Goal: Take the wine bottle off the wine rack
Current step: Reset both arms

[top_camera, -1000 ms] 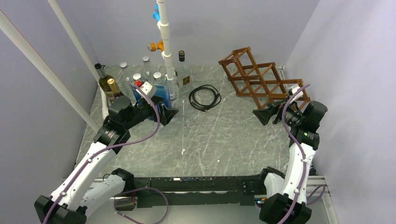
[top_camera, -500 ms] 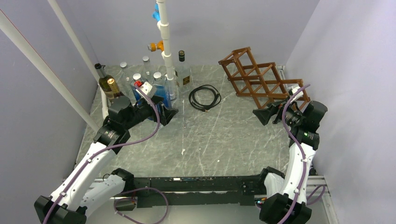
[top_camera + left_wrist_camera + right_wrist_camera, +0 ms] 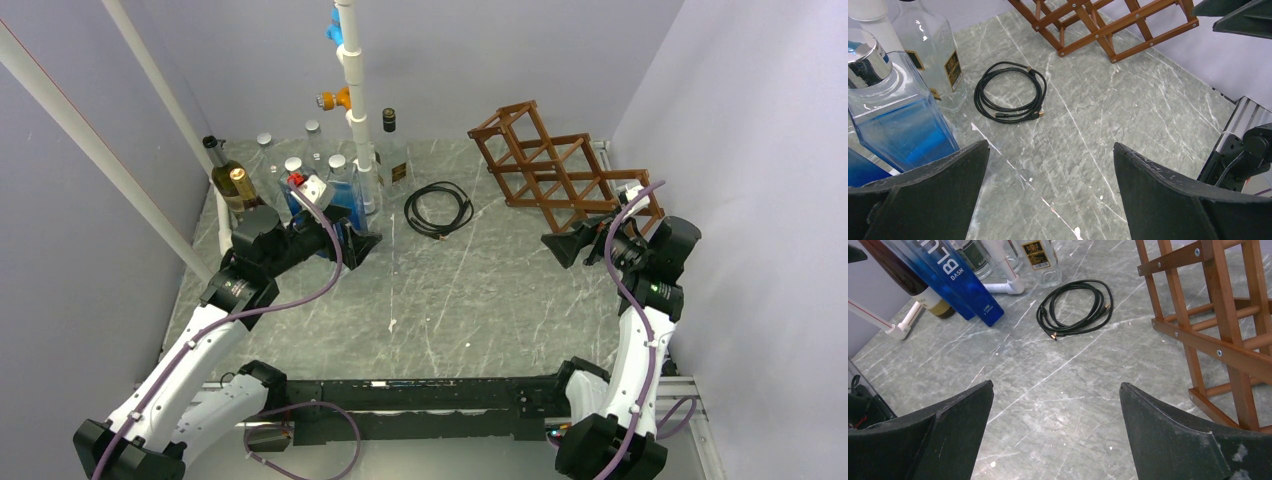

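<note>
The reddish-brown wooden wine rack (image 3: 560, 172) stands at the back right of the table; its cells that show hold no bottle. It also shows in the left wrist view (image 3: 1098, 27) and the right wrist view (image 3: 1220, 320). A dark wine bottle (image 3: 224, 176) stands upright among other bottles at the back left and shows in the right wrist view (image 3: 895, 272). My left gripper (image 3: 355, 243) (image 3: 1050, 145) is open and empty beside the blue bottles. My right gripper (image 3: 570, 245) (image 3: 1056, 385) is open and empty, just in front of the rack.
Blue square bottles (image 3: 345, 195) (image 3: 898, 120) and a clear bottle with a black cap (image 3: 392, 150) stand by a white pipe stand (image 3: 355, 90). A coiled black cable (image 3: 438, 208) (image 3: 1075, 307) lies mid-table. Pale lavender walls close in on both sides.
</note>
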